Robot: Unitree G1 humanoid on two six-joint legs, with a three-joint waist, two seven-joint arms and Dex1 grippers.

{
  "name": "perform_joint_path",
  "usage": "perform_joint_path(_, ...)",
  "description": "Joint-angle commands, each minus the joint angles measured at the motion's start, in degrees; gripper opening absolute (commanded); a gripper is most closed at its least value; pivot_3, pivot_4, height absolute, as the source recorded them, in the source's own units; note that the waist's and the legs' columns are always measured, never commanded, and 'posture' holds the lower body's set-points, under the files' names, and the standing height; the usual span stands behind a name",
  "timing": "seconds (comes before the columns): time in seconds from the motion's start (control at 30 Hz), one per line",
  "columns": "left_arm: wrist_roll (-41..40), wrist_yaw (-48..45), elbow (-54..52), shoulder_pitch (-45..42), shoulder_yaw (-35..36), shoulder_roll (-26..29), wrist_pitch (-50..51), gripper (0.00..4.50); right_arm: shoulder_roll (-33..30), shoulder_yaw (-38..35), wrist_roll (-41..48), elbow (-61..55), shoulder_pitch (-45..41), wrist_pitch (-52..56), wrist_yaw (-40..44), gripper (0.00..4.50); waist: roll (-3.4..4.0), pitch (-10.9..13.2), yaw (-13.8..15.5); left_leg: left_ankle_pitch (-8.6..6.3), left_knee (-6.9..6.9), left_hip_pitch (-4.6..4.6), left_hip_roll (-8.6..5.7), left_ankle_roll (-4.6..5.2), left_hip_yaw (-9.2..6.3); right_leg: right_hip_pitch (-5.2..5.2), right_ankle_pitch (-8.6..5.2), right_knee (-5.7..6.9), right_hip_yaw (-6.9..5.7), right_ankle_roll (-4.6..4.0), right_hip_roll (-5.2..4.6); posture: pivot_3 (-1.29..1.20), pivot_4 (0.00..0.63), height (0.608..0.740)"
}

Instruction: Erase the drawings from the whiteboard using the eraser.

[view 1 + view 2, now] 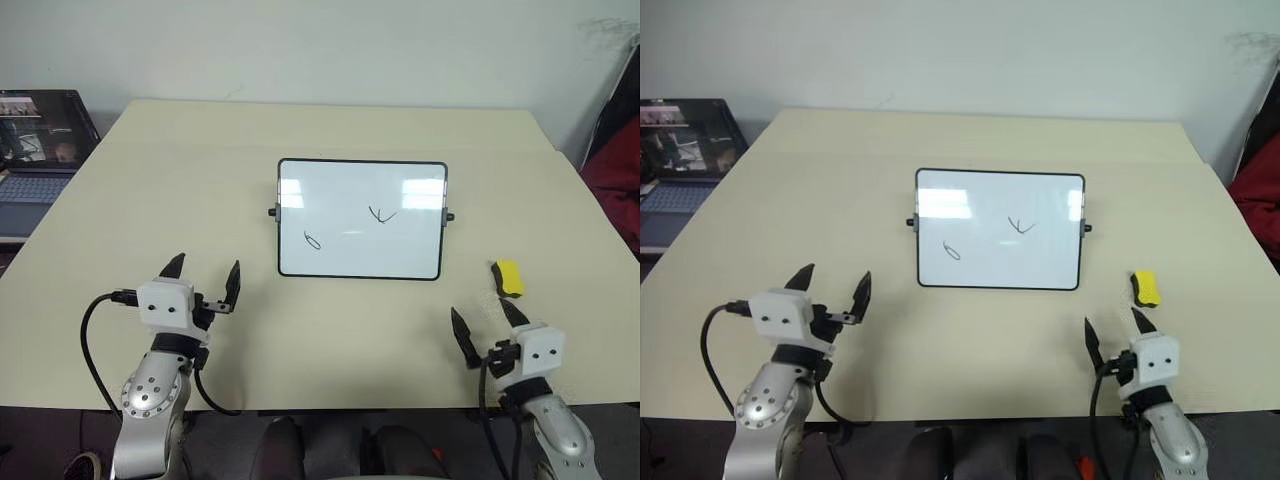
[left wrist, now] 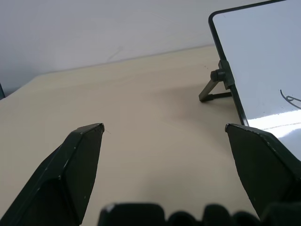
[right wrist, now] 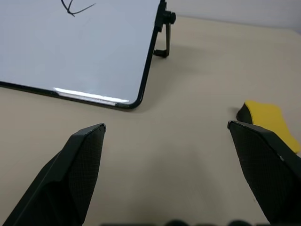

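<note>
We've got the whiteboard (image 1: 362, 218) mid-desk, propped at a tilt on a small rear stand w/ knobs at both short sides, so its face leans up toward us, prob. so the marks are easy to see and reach from the near edge. The drawings (image 1: 345, 227) are both intact: a small loop low on the board's left half, a check-like mark nearer centre-right. Nothing wiped yet, so we judge the task is at its very start. The eraser (image 1: 509, 277) lies flat on the desk (image 1: 200, 160) to the right of the board, near its lower right corner but apart from it, yellow side up. It sits just ahead of our right hand (image 1: 490, 322), a bit to that hand's outer side, which is why the right arm looks like the natural one for the pickup. Right hand hovers low over the near desk edge, fingers spread wide, nothing between them. Left hand (image 1: 205, 277) hovers on the other side, near the board's lower left corner but short of it, fingers also wide apart and empty; poss. it's there to steady the board later, since a propped board could tip or slide under wiping pressure. A laptop (image 1: 40, 150) sits off the desk's far left, not involved.
</note>
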Motion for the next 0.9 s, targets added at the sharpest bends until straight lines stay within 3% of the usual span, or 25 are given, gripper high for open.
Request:
perform_joint_path(0.03,0.55,-0.12,-0.58,0.28,-1.48,-1.04,-2.03,4.5,-0.92,-1.79,-0.22,0.54,-2.81,-0.7,-0.51,4.47,-0.01,0.0,-0.01,0.0,0.01,0.03,0.0,0.01,0.0,0.01,-0.01,0.01,0.0,0.02,0.0,0.0,0.15,0.74)
perform_joint_path(0.33,-1.29,-0.69,-1.06,0.71,0.52,-1.73,-3.88,4.5,-4.04,-3.07,0.95,0.85,-5.87,-0.78,1.99,4.47,0.0,-0.01,0.19,0.0,0.0,0.08,-0.01,0.01,0.0,0.08,0.02,-0.01,-0.02,-0.03,0.02,0.0,0.15,0.74)
perform_joint_path(0.53,-7.86,-2.19,-6.59,1.27,4.38,0.07,0.71,4.5,-4.07,-3.95,1.43,2.48,-9.02,-0.93,2.36,4.47,0.01,-0.01,0.15,0.0,-0.01,0.08,0.0,0.01,0.0,0.08,0.0,0.0,-0.01,-0.01,0.01,0.0,0.15,0.74)
perform_joint_path(0.7,-16.16,-8.47,-9.68,-5.96,4.87,7.19,7.81,4.5,-4.58,-8.91,4.19,3.27,-11.51,0.21,1.25,4.47,0.04,0.0,0.71,0.02,0.04,0.15,-0.04,0.02,-0.11,0.26,0.0,0.01,-0.14,0.0,0.02,0.0,0.15,0.74)
perform_joint_path(0.9,-25.95,-21.49,-6.64,-16.89,0.02,15.86,17.45,4.5,-4.9,-10.96,11.1,-4.33,-9.44,10.92,0.43,4.47,0.16,0.03,0.78,0.01,0.0,0.19,-0.04,0.0,-0.06,0.3,0.03,-0.04,-0.11,-0.06,0.03,0.0,0.15,0.74)
